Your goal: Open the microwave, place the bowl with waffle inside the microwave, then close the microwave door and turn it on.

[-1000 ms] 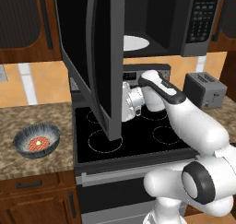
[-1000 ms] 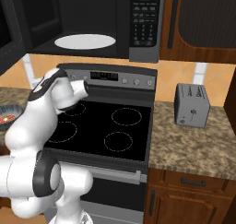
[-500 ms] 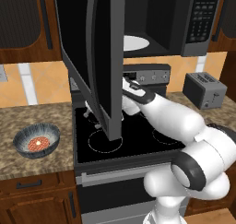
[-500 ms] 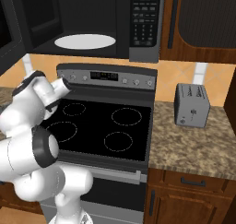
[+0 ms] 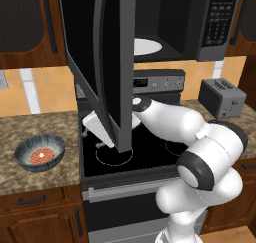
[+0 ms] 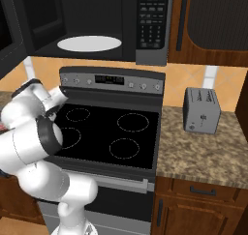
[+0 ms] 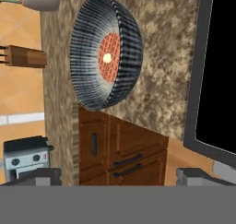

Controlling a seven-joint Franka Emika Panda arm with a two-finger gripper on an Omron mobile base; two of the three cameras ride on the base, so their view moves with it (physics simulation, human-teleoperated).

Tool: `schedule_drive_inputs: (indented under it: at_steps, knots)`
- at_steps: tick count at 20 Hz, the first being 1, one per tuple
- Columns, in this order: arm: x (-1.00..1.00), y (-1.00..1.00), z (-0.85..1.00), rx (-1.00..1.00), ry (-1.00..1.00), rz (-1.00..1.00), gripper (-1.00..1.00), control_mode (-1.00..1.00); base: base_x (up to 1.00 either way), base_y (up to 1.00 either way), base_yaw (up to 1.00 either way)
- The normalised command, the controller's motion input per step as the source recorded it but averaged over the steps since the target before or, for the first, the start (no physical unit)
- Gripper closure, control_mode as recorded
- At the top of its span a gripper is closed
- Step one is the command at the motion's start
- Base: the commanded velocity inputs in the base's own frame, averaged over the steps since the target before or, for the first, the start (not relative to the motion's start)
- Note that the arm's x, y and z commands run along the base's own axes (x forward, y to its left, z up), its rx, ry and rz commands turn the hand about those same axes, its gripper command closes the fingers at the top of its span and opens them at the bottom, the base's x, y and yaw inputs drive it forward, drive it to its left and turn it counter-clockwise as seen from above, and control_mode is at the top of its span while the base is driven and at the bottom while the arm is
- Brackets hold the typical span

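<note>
Gripper (image 7: 118,174) jaws are spread wide and empty, held low over the stove's (image 5: 150,152) left side, partly hidden behind the swung-open door (image 5: 102,62). On the granite counter (image 5: 45,132) left of the stove, the bowl (image 5: 39,152) is seen with the waffle (image 5: 41,156) lying inside. The microwave (image 6: 97,23) cavity is exposed above.

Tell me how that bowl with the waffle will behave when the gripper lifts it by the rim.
The bowl looks rigid with a thin rim, so the wall should hold its shape. Its rounded underside may let it rock if nudged. The waffle lies loose at the bottom and would probably slide if the bowl tilts.
</note>
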Motion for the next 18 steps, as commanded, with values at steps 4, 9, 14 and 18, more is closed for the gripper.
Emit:
schedule_drive_inputs:
  at_steps: [4,9,14,18]
  knots:
    - [0.16,0.33,-0.26,0.00,0.00,0.01,-1.00,-1.00,0.00,0.00,0.00]
    - [0.34,0.29,-0.23,0.00,0.00,0.00,-1.00,-1.00,0.00,0.00,0.00]
    - [0.59,0.37,-0.20,0.00,0.00,0.00,-1.00,-1.00,0.00,0.00,0.00]
    - [0.55,0.39,-0.29,0.00,0.00,0.00,-1.00,-1.00,0.00,0.00,0.00]
